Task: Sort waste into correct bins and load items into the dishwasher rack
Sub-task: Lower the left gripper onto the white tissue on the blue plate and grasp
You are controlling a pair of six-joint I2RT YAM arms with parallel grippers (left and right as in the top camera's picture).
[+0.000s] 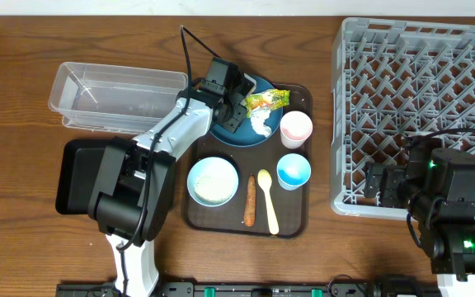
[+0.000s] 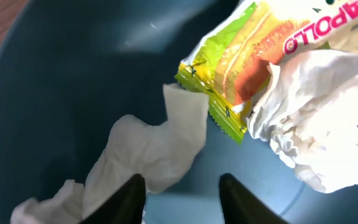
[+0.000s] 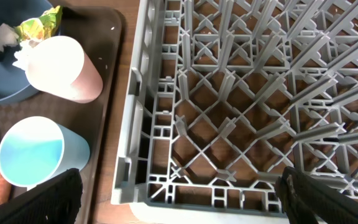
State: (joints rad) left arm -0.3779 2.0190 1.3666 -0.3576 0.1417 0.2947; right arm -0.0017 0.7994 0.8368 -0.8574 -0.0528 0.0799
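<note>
**Left hand [image 2: 182,199] low over the blue plate [image 2: 73,74], right hand [image 3: 180,200] wide open by the rack [image 1: 419,82]**

From above, the whole surface [image 1: 23,99] can be seen. A brown tray [image 1: 295,224] is set in the middle of the frame. On it are found the blue plate at the top, a pink cup [image 1: 296,128] and a light blue cup [image 1: 293,171] on the right, and a pale bowl [image 1: 213,181] at the lower left. A yellow spoon [image 1: 268,202] and an orange-brown food stick [image 1: 250,200] are laid side by side near the bottom. A clear tub [image 1: 118,97] is seen at the upper left, and a black tray [image 1: 77,173] below it is partly hidden by the left arm. The big grey rack fills the right side.

Only the left wrist view gives a close look at the plate. A strip of white tissue [image 2: 148,155] is stretched from the lower left to the middle. A yellow-green wrapper [image 2: 241,74] and a second crumpled tissue [image 2: 316,112] are piled at the upper right. The two dark fingers [image 2: 129,199] are seen at the bottom edge with a gap between them. The end of the strip is laid by the left finger. It cannot be told if the strip is pinched.

In the right wrist view, the right hand's fingers are shown far apart in the two bottom corners, and nothing is held. The rack's empty grid and both cups are seen past them.
</note>
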